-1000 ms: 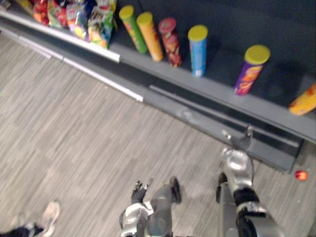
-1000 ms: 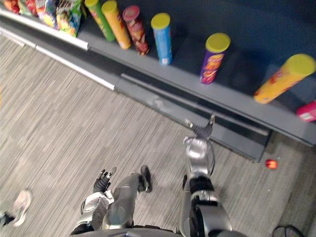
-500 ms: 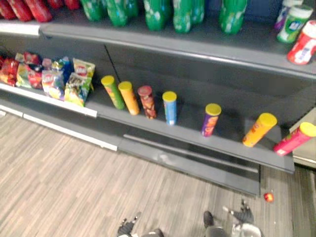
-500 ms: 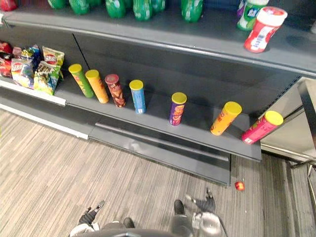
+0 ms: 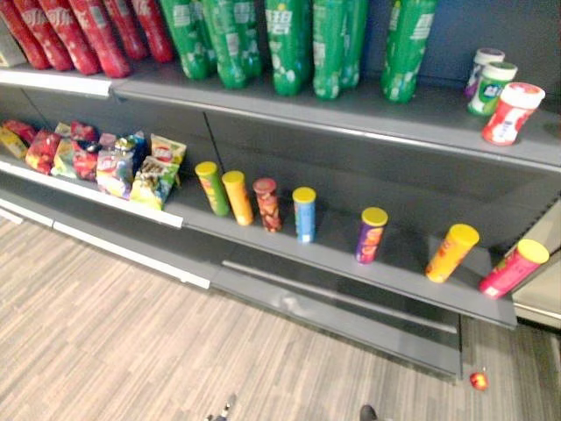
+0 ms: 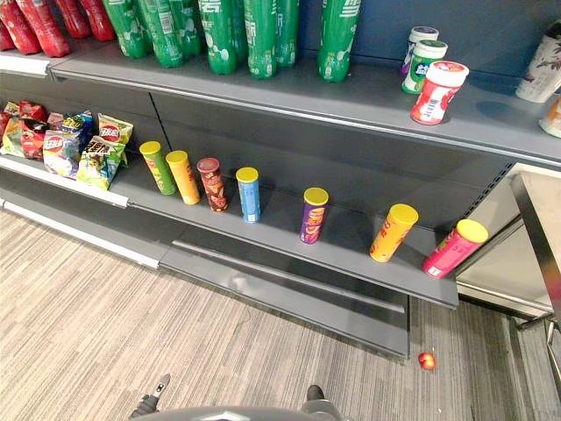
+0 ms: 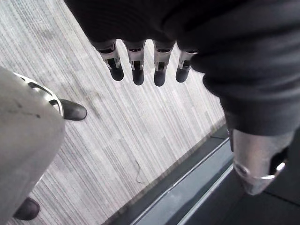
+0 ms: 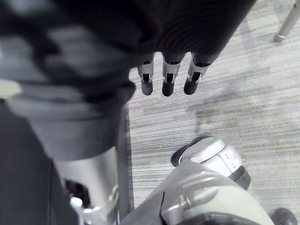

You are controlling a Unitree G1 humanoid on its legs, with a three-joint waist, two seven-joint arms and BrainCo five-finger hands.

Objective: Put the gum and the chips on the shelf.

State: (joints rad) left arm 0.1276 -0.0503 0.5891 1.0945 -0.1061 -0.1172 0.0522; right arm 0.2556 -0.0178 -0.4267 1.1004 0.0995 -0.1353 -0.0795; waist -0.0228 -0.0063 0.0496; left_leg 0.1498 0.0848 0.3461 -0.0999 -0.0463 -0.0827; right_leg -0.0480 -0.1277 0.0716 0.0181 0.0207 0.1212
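Left wrist view: left hand (image 7: 159, 74) empty, fingers straight, over floor (image 7: 140, 136). Right hand (image 8: 169, 80) same, fingers straight, holds nothing. Gum jars (image 6: 436, 91) stand on upper shelf (image 6: 351, 110), rt end; chip cans (image 6: 314, 215) in a row on lower shelf (image 6: 351, 256).

On the upper shelf (image 6: 368, 96) bottles (image 6: 254, 35) stand left of gum jars (image 6: 436, 92); on the lower shelf (image 6: 351, 247), snack bags (image 6: 79, 140) left of chip cans (image 6: 249, 195).

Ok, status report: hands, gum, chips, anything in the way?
Left hand open, empty; right hand open, empty. Colourful cylindrical chip tubes sit on lower grey shelf, plastic gum jars on upper shelf. Small red object on floor by shelf end.
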